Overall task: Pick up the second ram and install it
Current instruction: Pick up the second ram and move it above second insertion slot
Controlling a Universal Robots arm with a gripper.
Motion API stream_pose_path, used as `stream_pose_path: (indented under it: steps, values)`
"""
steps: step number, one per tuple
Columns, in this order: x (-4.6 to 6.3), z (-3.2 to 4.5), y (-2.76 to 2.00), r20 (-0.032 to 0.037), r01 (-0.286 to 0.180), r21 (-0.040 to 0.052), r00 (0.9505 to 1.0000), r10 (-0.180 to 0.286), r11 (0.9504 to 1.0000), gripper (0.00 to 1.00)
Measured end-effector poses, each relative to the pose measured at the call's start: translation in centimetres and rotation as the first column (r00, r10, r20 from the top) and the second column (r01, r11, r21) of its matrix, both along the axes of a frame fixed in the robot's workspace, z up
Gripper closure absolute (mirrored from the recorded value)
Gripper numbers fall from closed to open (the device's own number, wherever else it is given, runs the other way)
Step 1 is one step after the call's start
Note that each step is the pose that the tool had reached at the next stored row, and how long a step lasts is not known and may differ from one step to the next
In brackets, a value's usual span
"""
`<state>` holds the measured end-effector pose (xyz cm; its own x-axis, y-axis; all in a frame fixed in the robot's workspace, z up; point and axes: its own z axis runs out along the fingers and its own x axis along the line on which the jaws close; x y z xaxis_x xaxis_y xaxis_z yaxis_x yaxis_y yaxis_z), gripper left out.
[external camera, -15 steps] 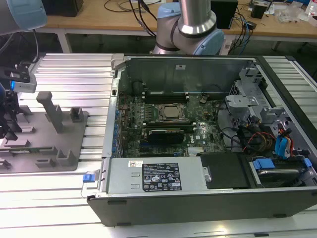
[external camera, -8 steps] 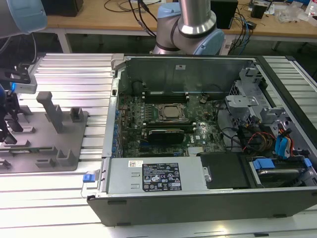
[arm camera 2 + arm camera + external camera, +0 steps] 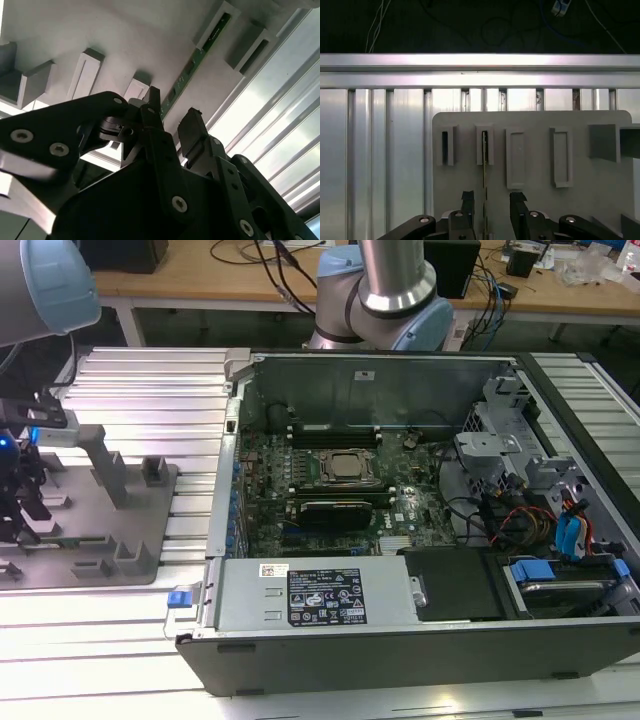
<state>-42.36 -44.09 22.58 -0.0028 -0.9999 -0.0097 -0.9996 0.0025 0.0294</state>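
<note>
Spread tool point(image 3: 491, 196) straddles second ram point(image 3: 484, 172) in holder point(image 3: 530, 130).

Green second ram point(image 3: 186, 75), upright on edge

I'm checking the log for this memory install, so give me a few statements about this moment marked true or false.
1. The second ram stands on edge in a holder on the gray fixture plate. True.
2. The fingers are clamped shut on the stick. False: they stand apart, one on each side of it, with gaps showing.
3. The computer case lies open, with its motherboard exposed. True.
4. The gripper is above the motherboard. False: it is over the fixture plate, which sits to the exterior view's left of the case.
</note>
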Motion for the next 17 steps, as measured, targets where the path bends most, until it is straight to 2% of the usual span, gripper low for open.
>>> stream_pose_path:
  steps: [3,7,12,13,15,16,17]
  values:
    - [0.0,-0.17,-0.03,-0.0001,0.000,0.0000,1.0000,0.000,1.0000,0.60]
    - [-0.2,-1.34,-0.04,0.0000,-0.019,-0.0005,0.9998,0.019,0.9998,0.60]
    - [-0.2,-1.37,-0.03,-0.0001,-0.020,-0.0006,0.9998,0.020,0.9998,0.60]
    - [-0.2,-1.37,-0.03,-0.0002,-0.021,-0.0007,0.9998,0.021,0.9998,0.62]
    - [-0.2,-1.37,-0.03,-0.0001,-0.021,-0.0007,0.9998,0.021,0.9998,0.75]
    - [-0.2,-1.37,-0.03,-0.0001,-0.021,-0.0006,0.9998,0.021,0.9998,0.75]
    - [-0.2,-1.38,-0.03,-0.0001,-0.021,-0.0006,0.9998,0.021,0.9998,0.82]
